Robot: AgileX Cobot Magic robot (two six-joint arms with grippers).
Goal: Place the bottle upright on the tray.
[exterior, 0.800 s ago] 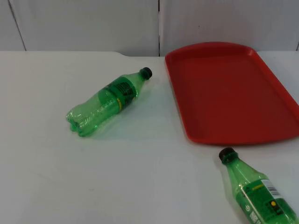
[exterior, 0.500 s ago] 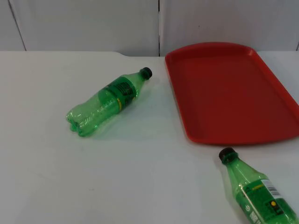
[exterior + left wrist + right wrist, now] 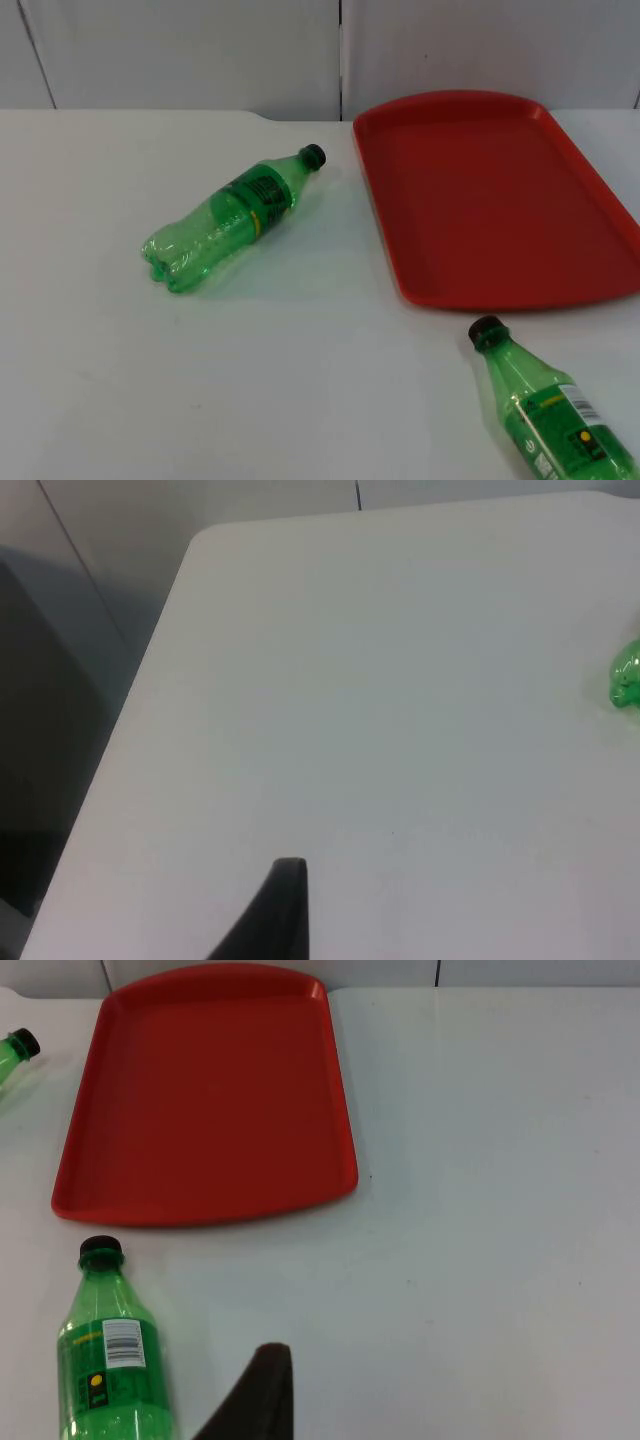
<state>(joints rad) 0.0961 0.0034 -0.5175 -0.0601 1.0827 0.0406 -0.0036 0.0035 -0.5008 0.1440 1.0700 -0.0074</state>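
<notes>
Top: two bottles lying flat on the bench (image 3: 300, 400), one (image 3: 232, 217) left of the empty tray (image 3: 500, 200), another (image 3: 540, 410) just in front of it

Left wrist: left end effector (image 3: 275, 920) over bare bench, waiting; open or closed, cannot tell

Right wrist: right end effector (image 3: 262, 1400) beside the nearer bottle; spread, cannot tell

Nothing grasped yet; next, reach and grip a bottle

From my seat the tray (image 3: 500, 200) sits on the table (image 3: 300, 380) at the right, up against the far wall side. One bottle (image 3: 232, 220) lies on its side left of it, cap pointing toward the tray's far-left corner (near, not touching). A second bottle (image 3: 545, 405) lies flat just in front of the tray's near edge, cap toward it.
</notes>
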